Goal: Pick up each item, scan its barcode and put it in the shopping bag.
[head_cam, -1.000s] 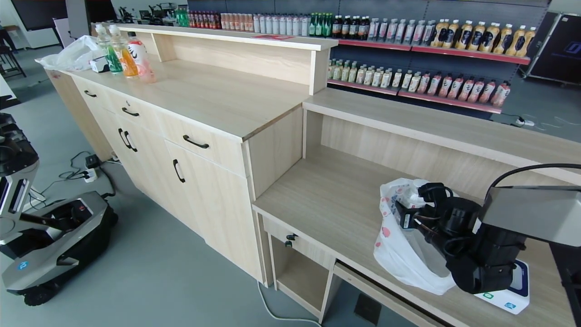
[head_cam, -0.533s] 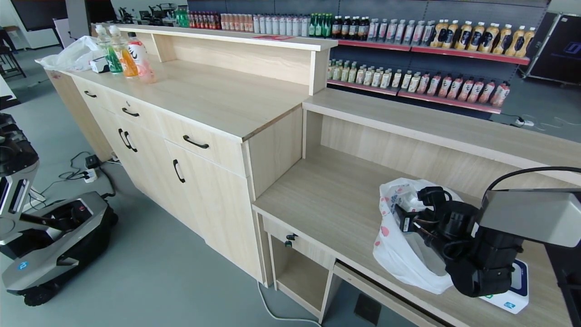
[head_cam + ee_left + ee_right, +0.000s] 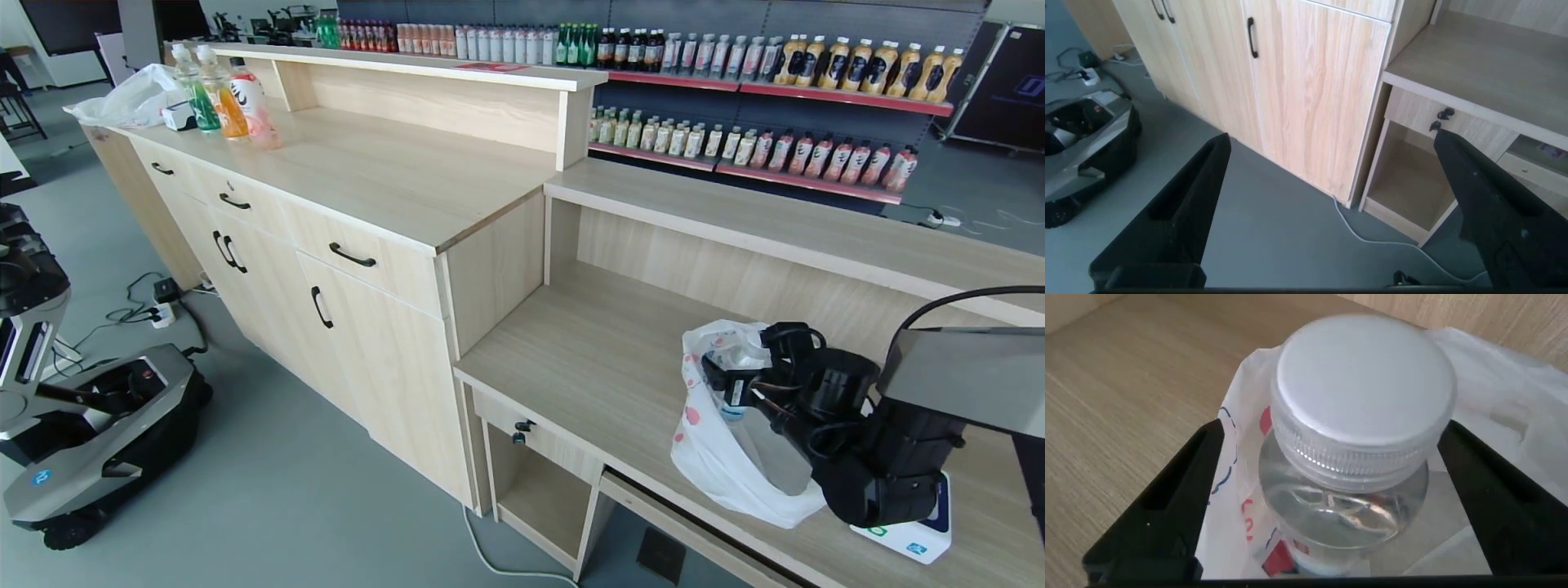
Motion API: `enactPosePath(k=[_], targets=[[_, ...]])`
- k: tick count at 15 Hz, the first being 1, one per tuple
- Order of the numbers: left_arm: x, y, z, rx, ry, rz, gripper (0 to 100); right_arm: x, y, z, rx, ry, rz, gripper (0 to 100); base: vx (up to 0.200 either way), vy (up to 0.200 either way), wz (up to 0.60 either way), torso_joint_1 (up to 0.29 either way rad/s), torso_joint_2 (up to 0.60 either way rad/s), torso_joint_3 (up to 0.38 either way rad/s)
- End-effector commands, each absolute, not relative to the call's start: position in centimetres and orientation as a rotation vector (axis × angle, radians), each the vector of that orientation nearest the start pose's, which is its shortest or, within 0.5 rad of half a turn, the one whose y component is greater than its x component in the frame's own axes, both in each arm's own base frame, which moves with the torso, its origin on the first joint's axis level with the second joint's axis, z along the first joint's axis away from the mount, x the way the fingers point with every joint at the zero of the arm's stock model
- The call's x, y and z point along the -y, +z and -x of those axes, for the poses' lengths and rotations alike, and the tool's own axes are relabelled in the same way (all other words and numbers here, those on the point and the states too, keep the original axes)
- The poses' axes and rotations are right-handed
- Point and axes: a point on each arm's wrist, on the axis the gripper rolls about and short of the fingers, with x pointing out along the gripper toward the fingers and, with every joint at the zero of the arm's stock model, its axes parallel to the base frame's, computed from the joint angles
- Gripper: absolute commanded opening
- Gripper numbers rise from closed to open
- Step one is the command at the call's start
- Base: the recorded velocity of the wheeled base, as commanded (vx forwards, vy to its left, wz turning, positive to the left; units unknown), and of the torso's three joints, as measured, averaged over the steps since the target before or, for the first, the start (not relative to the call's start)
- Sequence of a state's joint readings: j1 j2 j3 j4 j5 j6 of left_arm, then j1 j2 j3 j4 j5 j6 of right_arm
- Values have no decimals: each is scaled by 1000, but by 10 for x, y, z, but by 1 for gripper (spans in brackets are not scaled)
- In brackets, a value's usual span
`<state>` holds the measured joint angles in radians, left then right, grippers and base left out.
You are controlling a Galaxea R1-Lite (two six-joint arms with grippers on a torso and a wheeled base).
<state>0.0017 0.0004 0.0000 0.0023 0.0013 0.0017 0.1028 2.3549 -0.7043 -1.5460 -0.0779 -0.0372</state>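
My right gripper (image 3: pixel 735 377) is open around a clear bottle (image 3: pixel 741 357) with a white screw cap (image 3: pixel 1364 380). The bottle is at the mouth of the white shopping bag (image 3: pixel 709 457), which lies on the low wooden desk (image 3: pixel 588 359). In the right wrist view the black fingers (image 3: pixel 1180 502) flank the bottle, with the bag's plastic (image 3: pixel 1503 384) beneath and around it. A white and blue scanner (image 3: pixel 906 535) sits on the desk under the right arm. My left gripper (image 3: pixel 1331 220) is open and hangs over the grey floor beside the cabinet doors (image 3: pixel 1315 90).
Three drink bottles (image 3: pixel 220 98) and another white bag (image 3: pixel 131 98) stand at the far end of the higher counter (image 3: pixel 392 180). Shelves of drinks (image 3: pixel 735 106) run behind the desk. A raised ledge (image 3: pixel 775 220) borders the desk's back. Cables lie on the floor (image 3: pixel 155 306).
The right gripper has opened, letting go of the bottle, and has shifted slightly at the bag's mouth, dipping and then coming back up and a little to the right. The left arm has not moved.
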Motion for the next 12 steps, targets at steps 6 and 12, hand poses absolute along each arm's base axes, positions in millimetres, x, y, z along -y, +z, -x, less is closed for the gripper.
enactPosePath(k=[6,12], targets=[[0,75,23,-3,3,-2,100,11,172,-259,-47,-110,261,100,0,0,0,0,0,0],[0,75,23,-2,3,-2,100,40,233,-233,16,-278,343,100,0,0,0,78,-157,-71]])
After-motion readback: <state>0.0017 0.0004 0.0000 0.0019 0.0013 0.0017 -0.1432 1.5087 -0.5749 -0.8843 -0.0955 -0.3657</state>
